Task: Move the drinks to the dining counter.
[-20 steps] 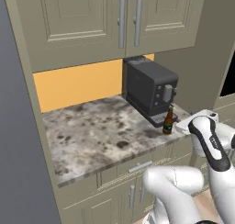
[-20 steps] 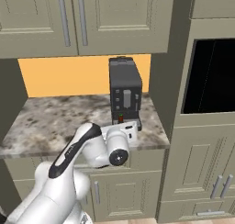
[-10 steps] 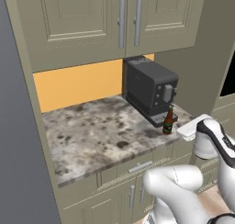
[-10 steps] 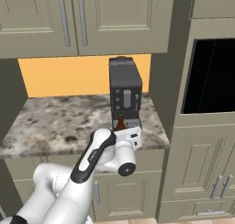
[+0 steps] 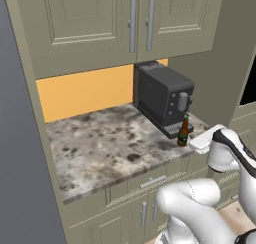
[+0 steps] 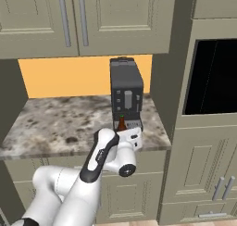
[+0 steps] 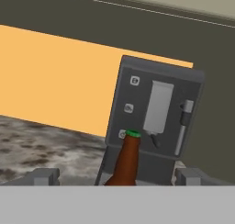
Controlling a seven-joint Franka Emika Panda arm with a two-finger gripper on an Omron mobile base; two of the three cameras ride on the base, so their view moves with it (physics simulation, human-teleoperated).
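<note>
A brown bottle (image 5: 183,132) with a green cap stands on the speckled worktop (image 5: 105,143), just in front of the black coffee machine (image 5: 162,98). My gripper (image 7: 117,176) is open and level with the worktop's front edge. Its two fingertips (image 7: 44,175) stand wide apart on either side of the bottle (image 7: 126,159), short of it and not touching. From the right base view the bottle (image 6: 121,122) rises just behind my white hand (image 6: 131,138). A second drink and the dining counter are out of view.
Beige wall cabinets (image 5: 125,23) hang low over the worktop, with an orange back wall (image 5: 85,90) below them. A tall cabinet with a black oven (image 6: 213,77) bounds the worktop on the right. Beige drawers and doors (image 5: 150,188) lie under the worktop.
My arm has moved down a little. The hand has come lower in front of the bottle, uncovering more of it. The bottle has not moved.
</note>
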